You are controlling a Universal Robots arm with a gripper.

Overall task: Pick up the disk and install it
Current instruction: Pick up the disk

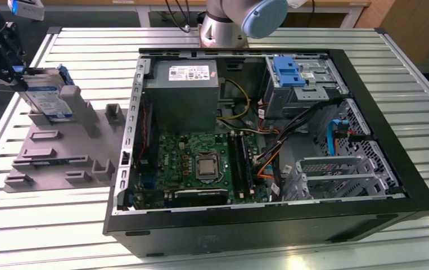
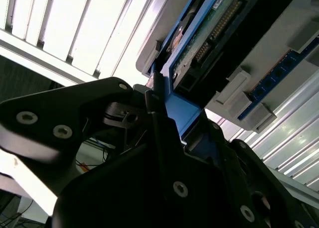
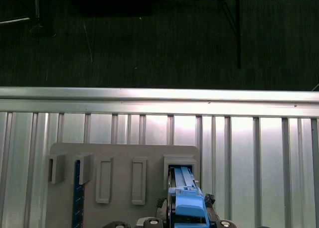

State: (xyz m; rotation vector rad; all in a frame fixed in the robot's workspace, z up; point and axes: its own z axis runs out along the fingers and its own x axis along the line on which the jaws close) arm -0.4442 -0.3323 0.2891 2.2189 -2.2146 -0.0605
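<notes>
An open computer case lies on its side on a slatted metal table. A grey slotted holder sits on the table just beside the case, on the exterior view's left.

The disk stands on edge in 1 slot of this holder. Its long axis runs nearly upright, with the top leaning slightly toward the exterior view's left and the white-and-blue label facing the camera.

The dark gripper meets the disk at its upper end. In the second wrist view the gripper has its jaws clenched on the disk's blue end rail, with the disk's green circuit-board side beyond. It cannot be told whether the lower edge still rests in the slot. In the first wrist view the holder is cut off by the frame edge, and the disk's blue rail rises from 1 of its slots.

Inside the case are a green motherboard, a grey box with a white sticker, a bare blue bracket, a metal drive cage and loose cables.
</notes>
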